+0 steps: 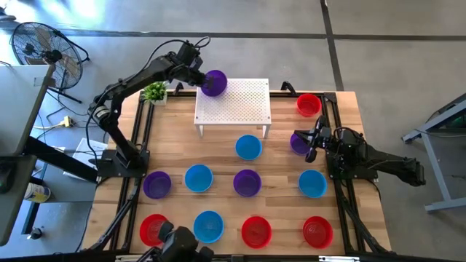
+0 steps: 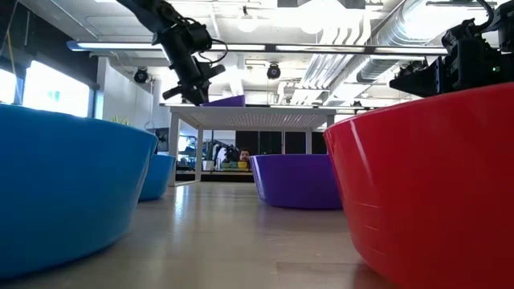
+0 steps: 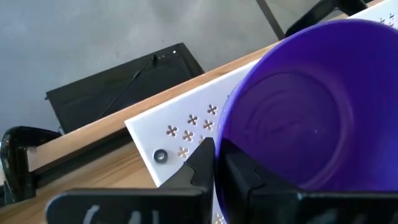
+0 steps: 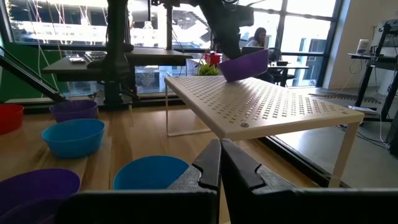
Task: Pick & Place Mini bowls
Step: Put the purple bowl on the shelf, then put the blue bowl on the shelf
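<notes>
High view: left gripper (image 1: 202, 78) holds a purple bowl (image 1: 214, 83) by its rim at the back-left corner of the white stand (image 1: 234, 109). Bowl looks tilted, not yet flat on the deck. Rest of the stand top carries no bowl. On the table (image 1: 277, 171): eleven more mini bowls, incl. red one (image 1: 309, 105) at back right, blue one (image 1: 248, 147) just in front of the stand. Right gripper (image 1: 312, 145) parked at table's right side, beside another purple bowl (image 1: 299, 143). Judgement: first placement in hand, nearly all left to do.

Low view: bowl (image 2: 225, 101) shows just above stand top, under the left arm.

Left wrist: fingers (image 3: 202, 163) pinch the rim w/ wall between them; grip looks tight. Bowl (image 3: 305, 112) mouth faces the camera, so its axis lies tipped well off vertical. Round, no long axis.

Right wrist: own jaws clenched, empty. Bowl (image 4: 244, 65) seen tilted over stand's far corner.
</notes>
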